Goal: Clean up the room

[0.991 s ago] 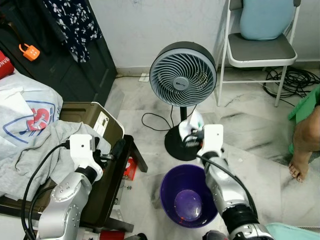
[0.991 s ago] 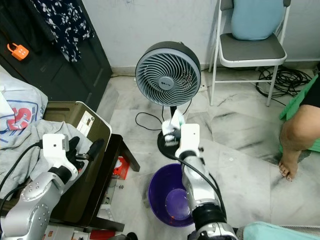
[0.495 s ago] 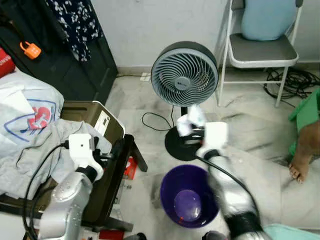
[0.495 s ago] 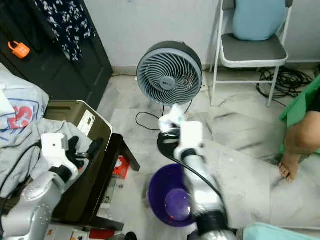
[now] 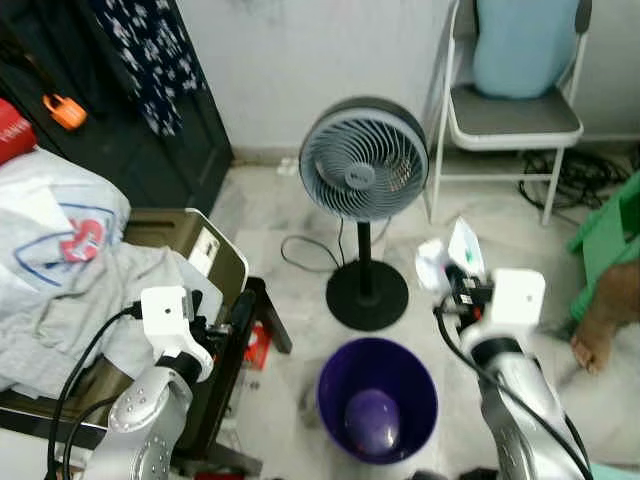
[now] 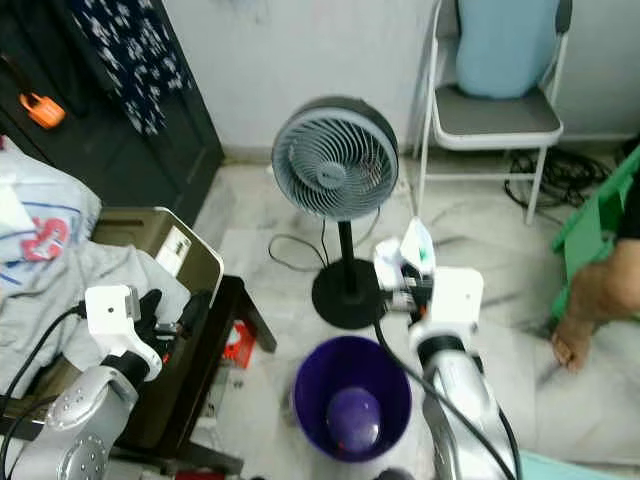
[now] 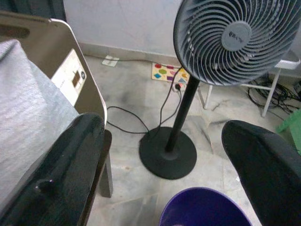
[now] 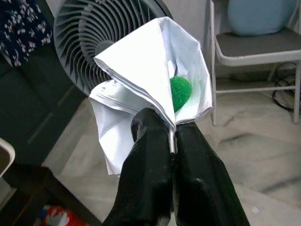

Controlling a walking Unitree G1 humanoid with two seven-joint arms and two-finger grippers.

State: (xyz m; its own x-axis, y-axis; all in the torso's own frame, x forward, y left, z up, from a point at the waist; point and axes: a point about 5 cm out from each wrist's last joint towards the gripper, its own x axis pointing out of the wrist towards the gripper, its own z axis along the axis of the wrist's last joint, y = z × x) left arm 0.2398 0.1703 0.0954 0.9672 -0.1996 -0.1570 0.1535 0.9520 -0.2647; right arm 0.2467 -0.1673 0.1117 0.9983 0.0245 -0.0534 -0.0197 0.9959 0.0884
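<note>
The right end effector (image 8: 171, 141) is clamped tight on a crumpled white paper with a green spot (image 8: 150, 80), held up above and to the right of the round purple plastic bin (image 5: 378, 405) on the marble floor (image 5: 300, 215). The left end effector (image 7: 164, 155) hangs wide open and empty beside the dark low tabletop (image 5: 240, 330), facing the grey standing fan (image 5: 364, 160).

marble floor (image 5: 300, 215) | white wall (image 5: 300, 60) | folding chair (image 5: 510, 110) | dark cabinet (image 5: 110, 130)

Head views look down; wrist views share fan (image 7: 233, 40).
</note>
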